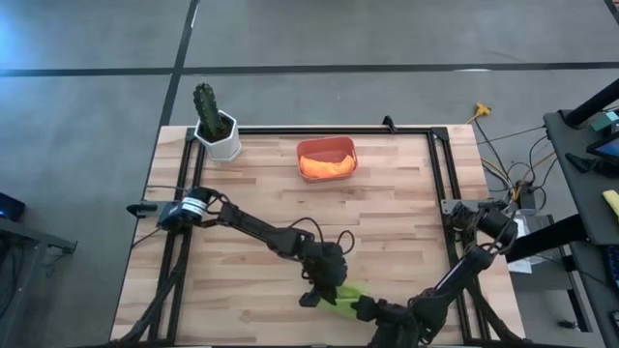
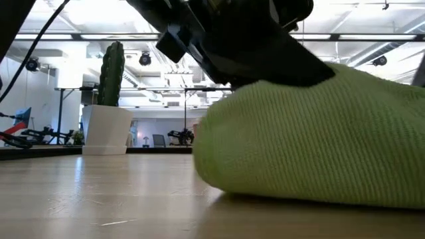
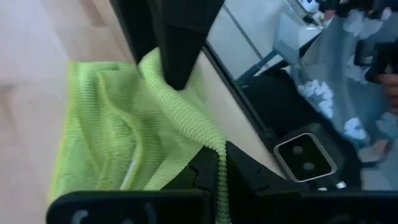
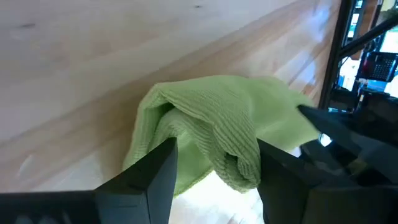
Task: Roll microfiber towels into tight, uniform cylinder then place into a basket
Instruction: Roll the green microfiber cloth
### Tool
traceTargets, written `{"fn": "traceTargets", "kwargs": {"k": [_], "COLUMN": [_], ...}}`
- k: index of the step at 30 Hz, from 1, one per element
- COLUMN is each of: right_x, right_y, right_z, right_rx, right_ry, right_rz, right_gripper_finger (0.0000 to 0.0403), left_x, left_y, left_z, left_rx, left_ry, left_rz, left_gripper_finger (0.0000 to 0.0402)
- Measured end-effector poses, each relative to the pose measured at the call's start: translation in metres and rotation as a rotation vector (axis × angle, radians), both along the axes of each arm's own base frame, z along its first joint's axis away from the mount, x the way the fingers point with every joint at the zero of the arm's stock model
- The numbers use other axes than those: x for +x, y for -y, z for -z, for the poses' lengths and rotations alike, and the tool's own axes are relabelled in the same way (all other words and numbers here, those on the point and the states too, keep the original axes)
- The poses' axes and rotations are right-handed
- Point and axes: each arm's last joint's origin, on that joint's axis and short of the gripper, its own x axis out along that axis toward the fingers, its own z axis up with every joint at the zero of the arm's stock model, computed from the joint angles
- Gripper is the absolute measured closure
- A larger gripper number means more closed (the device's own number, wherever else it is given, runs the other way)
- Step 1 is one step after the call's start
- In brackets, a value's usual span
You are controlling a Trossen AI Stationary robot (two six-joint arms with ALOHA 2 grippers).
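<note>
The lime green towel (image 1: 348,294) lies bunched and partly rolled on the table near its near edge; it also shows in the low view (image 2: 319,146). My left gripper (image 1: 323,288) is at its left end, shut on a ridge of cloth. My right gripper (image 1: 366,307) is at its right end, with the roll between its fingers (image 4: 217,174). The orange towel (image 1: 327,166) lies inside the salmon-red basket (image 1: 327,145) at the far middle. My left gripper pinches a raised fold of the green towel (image 3: 214,146) between its two fingers. The rest of the towel lies on the table beyond the fingers. My right gripper has the towel's rolled end (image 4: 239,158) between its two fingers, one on each side, lying across the roll. The towel's underside rests on the table.
A white pot with a green cactus (image 1: 217,128) stands at the far left corner. Black frame rails run along the table's edges (image 1: 440,184). Bare wood lies between the green towel and the basket.
</note>
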Motion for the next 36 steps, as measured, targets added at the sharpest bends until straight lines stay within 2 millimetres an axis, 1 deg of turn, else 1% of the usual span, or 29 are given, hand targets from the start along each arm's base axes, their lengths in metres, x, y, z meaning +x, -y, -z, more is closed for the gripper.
{"fn": "traceTargets", "kwargs": {"k": [6, 12, 14, 18, 23, 26, 29, 31, 34, 36], "right_x": [0.002, 0.01, 0.009, 0.003, 0.007, 0.01, 0.009, 0.009, 0.009, 0.009], "right_y": [-0.014, -0.029, -0.033, -0.035, -0.043, -0.048, -0.051, -0.052, -0.052, -0.053], "right_z": [0.006, 0.003, 0.003, 0.006, 0.013, 0.019, 0.019, 0.018, 0.014, 0.012], "right_rx": [-0.016, -0.015, -0.031, -0.057, 0.007, 0.028, 0.061, 0.12, 0.258, 0.328], "right_ry": [0.021, 0.05, 0.038, 0.051, 0.069, 0.057, 0.065, 0.087, 0.126, 0.129], "right_rz": [-0.011, -0.007, 0.003, 0.084, 0.14, 0.148, 0.178, 0.232, 0.346, 0.391], "right_gripper_finger": [0.0216, 0.0237, 0.0242, 0.0246, 0.0252, 0.0264, 0.0272, 0.0274, 0.0275, 0.0275], "left_x": [-0.002, -0.003, -0.005, -0.009, -0.014, -0.015, -0.017, -0.018, -0.018, -0.016], "left_y": [0.006, 0.01, 0.014, 0.026, 0.036, 0.038, 0.039, 0.039, 0.039, 0.04], "left_z": [-0.001, -0.001, 0.0, 0.001, 0.005, 0.007, 0.011, 0.013, 0.015, 0.021], "left_rx": [-0.036, -0.05, -0.05, -0.046, -0.006, -0.013, 0.021, 0.036, 0.038, 0.026], "left_ry": [-0.047, -0.061, -0.064, -0.062, -0.062, -0.06, -0.057, -0.062, -0.058, -0.072], "left_rz": [-0.017, -0.019, -0.01, 0.013, -0.021, -0.039, -0.079, -0.095, -0.103, -0.113], "left_gripper_finger": [0.04, 0.04, 0.04, 0.04, 0.04, 0.04, 0.04, 0.04, 0.04, 0.04]}}
